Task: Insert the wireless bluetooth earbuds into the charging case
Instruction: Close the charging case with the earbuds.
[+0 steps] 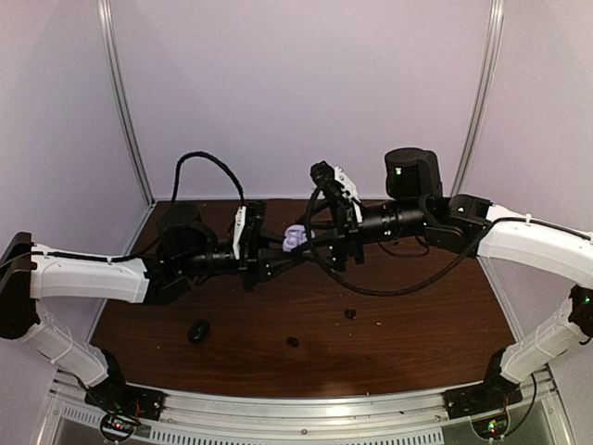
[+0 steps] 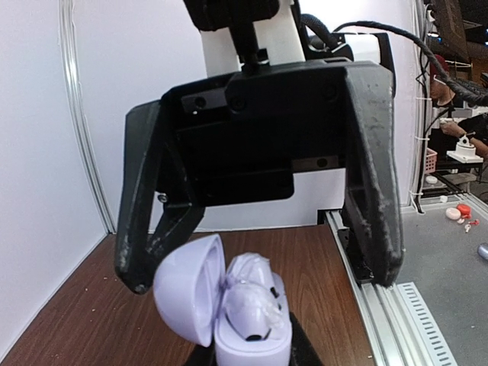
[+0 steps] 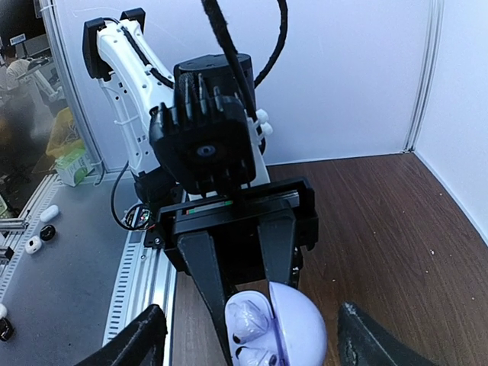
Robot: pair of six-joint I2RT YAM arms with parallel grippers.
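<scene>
Two fingers of the left gripper (image 3: 255, 305) clamp the open charging case (image 3: 284, 326), held off the table (image 1: 408, 348); white earbuds (image 2: 248, 296) sit in its wells. I see the right gripper (image 2: 261, 278) facing it, jaws spread wide. Black earbuds (image 1: 293, 341) lie on the table, apart

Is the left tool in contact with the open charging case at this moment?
Touching. The right wrist view shows the left tool closed on the charging case, its fingers pressed against the case body, holding it aloft.
</scene>
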